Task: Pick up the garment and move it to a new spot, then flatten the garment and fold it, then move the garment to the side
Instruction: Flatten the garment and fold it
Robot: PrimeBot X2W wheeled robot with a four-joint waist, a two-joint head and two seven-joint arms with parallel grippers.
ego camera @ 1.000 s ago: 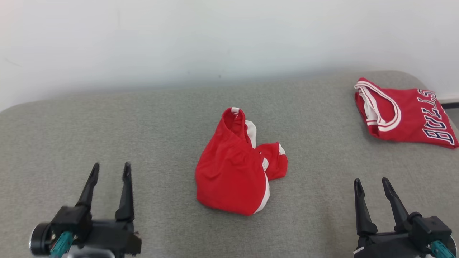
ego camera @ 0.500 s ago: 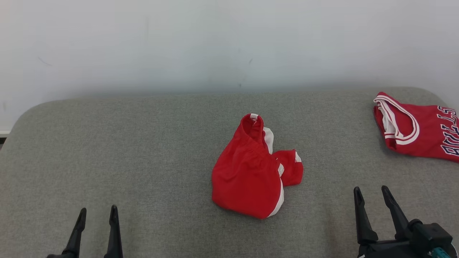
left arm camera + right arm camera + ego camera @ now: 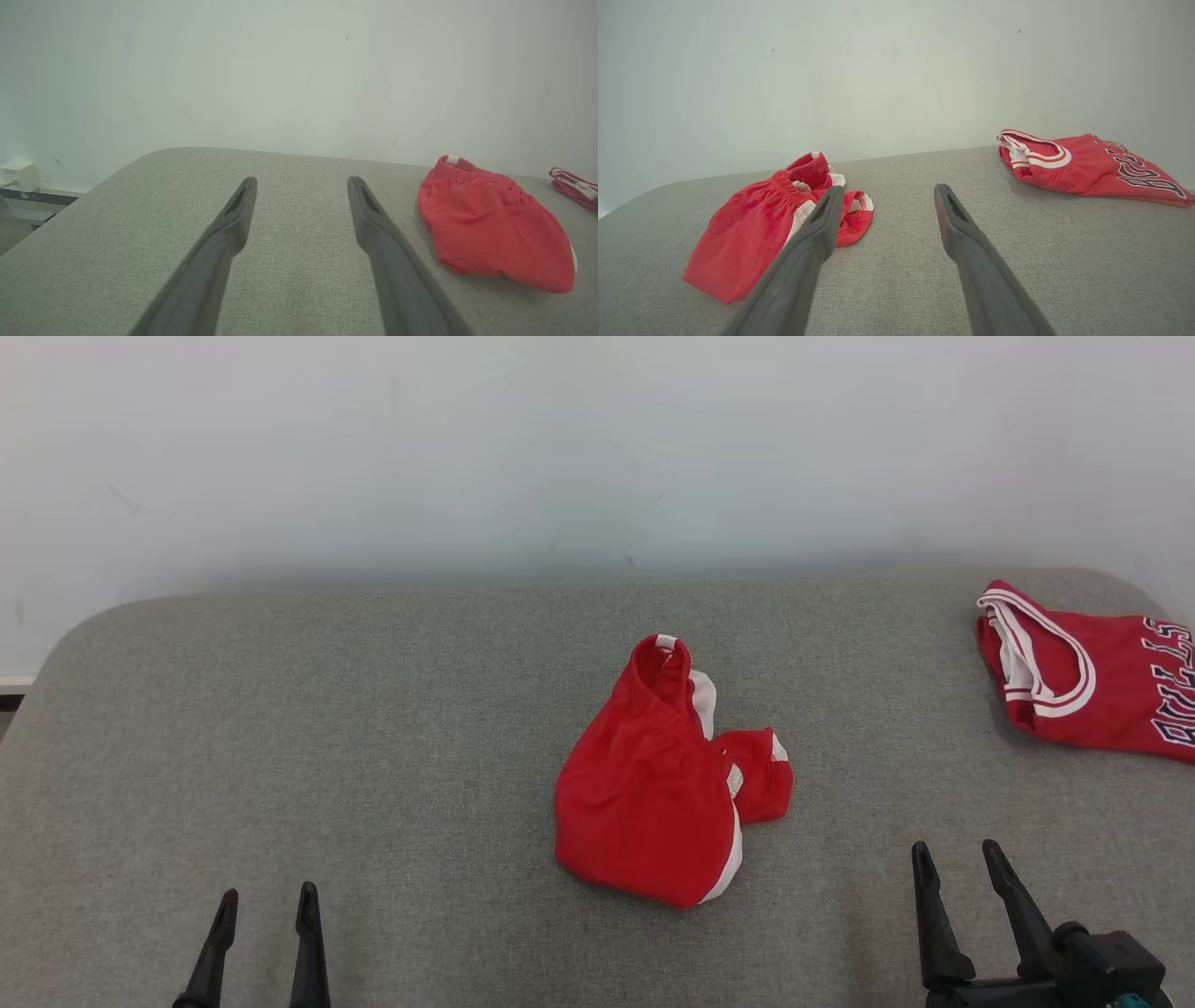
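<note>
Here the red shorts [image 3: 653, 793] lie crumpled in a heap near the middle of the grey fabric-covered surface [image 3: 327, 728], a little to the right of centre in the head view. Their elastic waistband is bunched and stands up at the far end. White side stripes show along the right edge, and one leg opening flops out toward the robot's right. The left wrist view shows the shorts [image 3: 490, 228] as a rounded mound to the right of that arm's fingers. In the right wrist view the shorts [image 3: 747, 233] sit to the left, with the gathered waistband and a stitched hem plain to see.

Nothing touches the shorts. The left gripper [image 3: 268, 894] is at the near edge of the surface, well apart from them on the robot's left. Its two dark fingers are spread wide and there is nothing between them, as the left wrist view of the left gripper [image 3: 302, 182] confirms. The right gripper [image 3: 954, 847] is on the near right, closer to the shorts but clear of them. It is likewise wide open and empty, and grey fabric shows between the fingers of the right gripper [image 3: 889, 187] in its own wrist view.

A folded red jersey [image 3: 1083, 681] with white trim and dark lettering lies at the far right corner, well apart from the shorts. A plain white wall [image 3: 560, 448] rises behind the surface
</note>
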